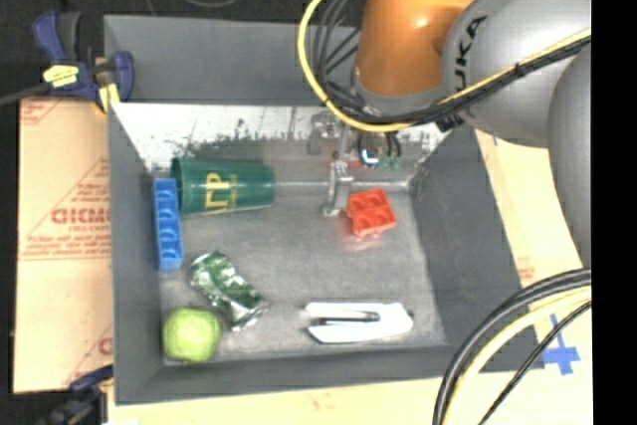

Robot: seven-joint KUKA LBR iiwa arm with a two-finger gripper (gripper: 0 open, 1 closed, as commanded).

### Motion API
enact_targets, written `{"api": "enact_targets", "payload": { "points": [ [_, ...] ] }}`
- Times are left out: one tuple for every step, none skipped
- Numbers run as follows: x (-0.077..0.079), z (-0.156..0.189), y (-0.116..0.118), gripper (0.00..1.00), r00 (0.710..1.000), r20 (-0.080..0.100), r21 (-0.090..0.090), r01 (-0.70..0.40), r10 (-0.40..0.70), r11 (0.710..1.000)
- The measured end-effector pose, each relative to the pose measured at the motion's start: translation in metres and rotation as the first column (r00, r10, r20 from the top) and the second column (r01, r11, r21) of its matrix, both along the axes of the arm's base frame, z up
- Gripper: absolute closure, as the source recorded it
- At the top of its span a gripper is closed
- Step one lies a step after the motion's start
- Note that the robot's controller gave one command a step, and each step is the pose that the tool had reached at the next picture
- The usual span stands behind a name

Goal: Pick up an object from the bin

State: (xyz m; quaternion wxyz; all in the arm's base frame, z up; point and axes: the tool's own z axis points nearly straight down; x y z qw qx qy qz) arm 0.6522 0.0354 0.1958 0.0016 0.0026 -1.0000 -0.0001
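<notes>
My gripper (331, 206) hangs low in the bin's back right part and is open. One metal finger shows, standing just left of a red toy brick (370, 212). The brick lies on the floor in full view, not hidden by the gripper. I cannot tell whether the finger touches the brick. A dark green cup (225, 187) with gold letters lies on its side to the left, against the back wall.
A blue studded brick strip (167, 223) lies along the left wall. A crumpled green and silver wrapper (227, 289) and a green apple (191, 334) sit front left. A white flat tool (356, 320) lies at the front. The orange-capped arm covers the back right corner.
</notes>
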Motion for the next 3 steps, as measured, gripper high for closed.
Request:
{"api": "enact_targets", "payload": {
  "points": [
    [0.001, 0.006, 0.000, 0.00, 1.000, 0.008, 0.000, 0.000, 0.000, 1.000],
    [-0.013, -0.006, -0.017, 0.00, 0.981, 0.010, 0.003, 0.192, -0.192, 0.981],
    [-0.029, -0.027, -0.030, 0.00, 0.933, 0.007, 0.001, 0.360, -0.360, 0.933]
  ]
}}
